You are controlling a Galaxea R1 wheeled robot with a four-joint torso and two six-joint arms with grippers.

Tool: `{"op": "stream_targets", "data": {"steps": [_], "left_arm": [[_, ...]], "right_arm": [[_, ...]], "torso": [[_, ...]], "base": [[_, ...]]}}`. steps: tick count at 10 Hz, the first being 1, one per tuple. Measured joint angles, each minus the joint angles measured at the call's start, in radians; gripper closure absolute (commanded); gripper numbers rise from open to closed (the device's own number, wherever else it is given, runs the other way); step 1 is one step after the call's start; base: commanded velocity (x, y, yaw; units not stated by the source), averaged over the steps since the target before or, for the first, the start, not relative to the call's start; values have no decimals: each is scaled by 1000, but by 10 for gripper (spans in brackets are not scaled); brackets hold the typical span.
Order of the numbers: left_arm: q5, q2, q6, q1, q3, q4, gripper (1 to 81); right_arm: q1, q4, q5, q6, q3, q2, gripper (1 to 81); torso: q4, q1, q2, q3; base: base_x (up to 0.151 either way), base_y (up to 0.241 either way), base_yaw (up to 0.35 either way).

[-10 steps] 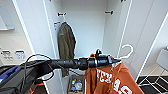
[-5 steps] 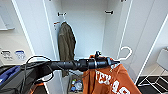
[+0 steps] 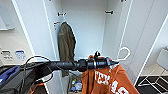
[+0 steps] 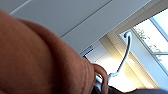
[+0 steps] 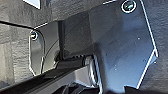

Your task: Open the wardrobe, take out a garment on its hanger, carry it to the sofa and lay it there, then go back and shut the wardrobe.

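Note:
The white wardrobe [image 3: 86, 30] stands open in front of me, both doors swung wide. My left arm reaches in from the left. At its end my left gripper [image 3: 113, 63] is shut on the white hanger [image 3: 124, 53], just below the curved hook. The burnt-orange garment [image 3: 110, 81] with white letters hangs from it in front of the wardrobe's lower right part. In the left wrist view the orange garment [image 4: 42, 62] is close up, with the hanger [image 4: 125, 53] rising beside it. The sofa is hidden.
A dark olive jacket [image 3: 66, 43] hangs inside the wardrobe at the left. Small items [image 3: 76, 85] lie on the wardrobe floor. The right door [image 3: 143, 37] angles toward me. A white chair [image 3: 162, 61] stands beyond it at the right.

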Motion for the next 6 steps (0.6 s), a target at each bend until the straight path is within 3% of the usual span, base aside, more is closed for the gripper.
{"op": "stream_targets", "data": {"steps": [6], "left_arm": [[-6,0,-5,0,0,0,811]], "right_arm": [[0,0,0,0,0,0,10]], "torso": [[0,0,0,0]], "base": [[-11,0,0]]}}
